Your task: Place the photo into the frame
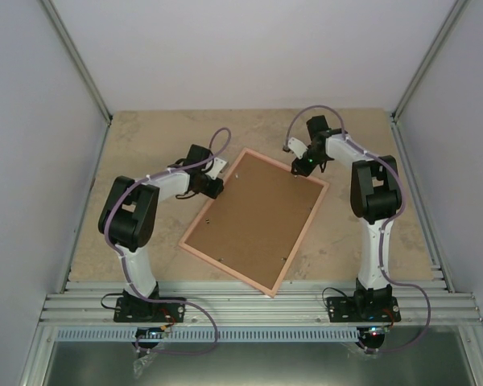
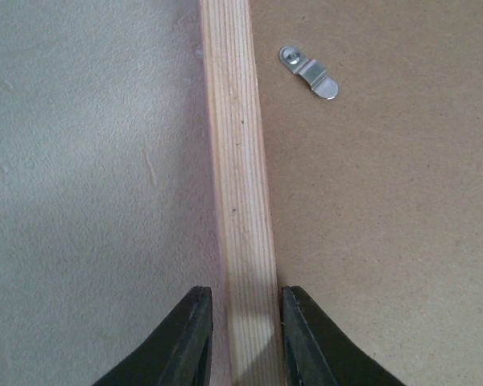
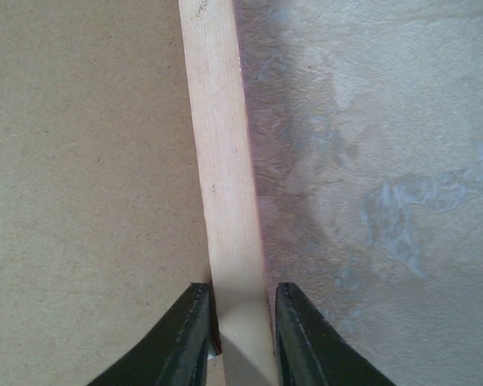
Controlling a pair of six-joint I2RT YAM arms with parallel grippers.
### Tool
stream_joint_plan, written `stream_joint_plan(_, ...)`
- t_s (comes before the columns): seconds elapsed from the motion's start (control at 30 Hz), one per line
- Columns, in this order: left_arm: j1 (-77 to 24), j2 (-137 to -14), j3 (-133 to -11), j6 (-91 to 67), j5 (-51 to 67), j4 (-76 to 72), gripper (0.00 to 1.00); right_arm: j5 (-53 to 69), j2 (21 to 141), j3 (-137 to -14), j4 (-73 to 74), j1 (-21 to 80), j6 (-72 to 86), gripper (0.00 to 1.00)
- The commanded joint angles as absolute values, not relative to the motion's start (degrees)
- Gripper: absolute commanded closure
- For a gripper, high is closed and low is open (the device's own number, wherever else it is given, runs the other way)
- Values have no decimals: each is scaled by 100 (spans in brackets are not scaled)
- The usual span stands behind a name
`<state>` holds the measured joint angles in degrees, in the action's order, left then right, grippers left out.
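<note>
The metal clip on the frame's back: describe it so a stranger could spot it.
A pink-edged frame lies back-up on the table. On its brown backing board, just inside the rail, sits the metal clip: small, silver, screwed at one end, shiny against matte brown.

pink frame (image 2: 237, 161), brown board (image 1: 253, 213), mottled beige table (image 1: 145, 137)

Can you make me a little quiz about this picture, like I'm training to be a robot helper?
1. True or false: the thin pink wooden picture frame lies back-up on the beige table.
2. What do the left gripper and right gripper each clamp? A) a frame rail B) a spoon C) nothing
3. Fill in: the brown backing board sits ___ the frame.
Key: 1 true; 2 C; 3 inside.
</note>
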<state>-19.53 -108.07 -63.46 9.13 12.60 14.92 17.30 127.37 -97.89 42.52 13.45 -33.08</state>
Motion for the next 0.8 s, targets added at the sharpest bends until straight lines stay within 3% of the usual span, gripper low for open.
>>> stream_joint_plan(0.0, -1978, -11007, -6134, 922, 831, 1819, 74, 1008, 12811, -9547, 4139, 1337, -3123, 82)
stream_joint_plan(0.1, -1976, -11024, -6163, 903, 826, 1824, 75, 888, 12744, -9460, 4078, 1336, -3191, 88)
stream_joint_plan(0.4, -1970, -11031, -6277, 907, 890, 1869, 72, 954, 12595, -9543, 4154, 1336, -3332, 91)
stream_joint_plan(0.53, -1881, -10816, -6433, 983, 1086, 1940, 63, 831, 12560, -9572, 4119, 1341, -3305, 89)
stream_joint_plan(0.67, -1789, -10241, -6373, 1468, 1455, 2152, 48, 753, 12611, -9602, 4038, 1311, -3131, 99)
stream_joint_plan(0.77, -1775, -9684, -6151, 1839, 1578, 2494, 38, 797, 12606, -9556, 3982, 1275, -3012, 99)
